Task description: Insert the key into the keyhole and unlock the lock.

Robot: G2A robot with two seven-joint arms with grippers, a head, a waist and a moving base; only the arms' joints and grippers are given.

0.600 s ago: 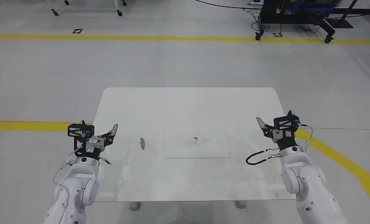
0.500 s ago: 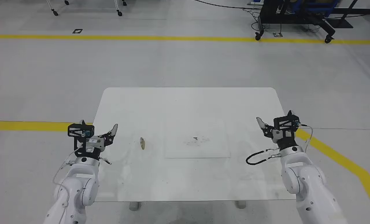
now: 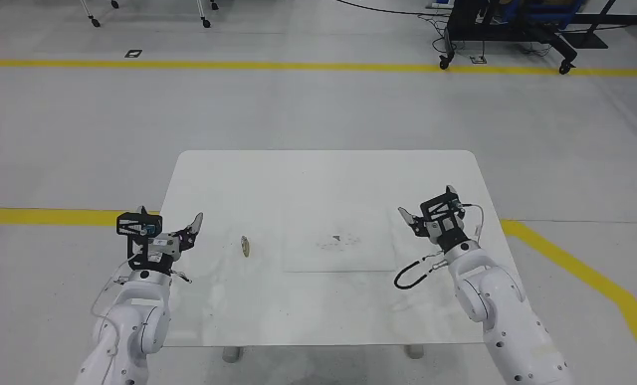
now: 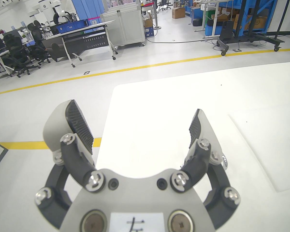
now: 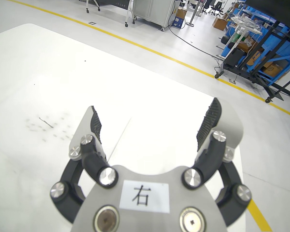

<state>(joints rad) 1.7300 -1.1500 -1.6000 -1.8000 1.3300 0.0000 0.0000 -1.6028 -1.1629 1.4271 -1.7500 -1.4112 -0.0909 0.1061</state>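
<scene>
A small brass-coloured lock (image 3: pixel 246 247) lies on the white table (image 3: pixel 318 171), left of the middle. A thin, small key-like piece (image 3: pixel 336 237) rests on a pale mat (image 3: pixel 304 226) at the centre and also appears as a thin sliver (image 5: pixel 46 122) among smudges. My left gripper (image 3: pixel 171 224) (image 4: pixel 135 112) hangs open at the table's left edge, a short way left of the lock, holding nothing. My right gripper (image 3: pixel 428 204) (image 5: pixel 154 107) is open and empty over the table, just right of the mat.
The mat's edge (image 4: pixel 253 150) runs beside my right gripper. A black cable (image 3: pixel 410 276) loops under my right arm near the front right of the table. Yellow floor lines (image 3: pixel 299 65) and wheeled racks (image 3: pixel 518 27) lie far off.
My right arm has swung left from the table's right edge to just beside the mat. The left arm, lock and key have not moved.
</scene>
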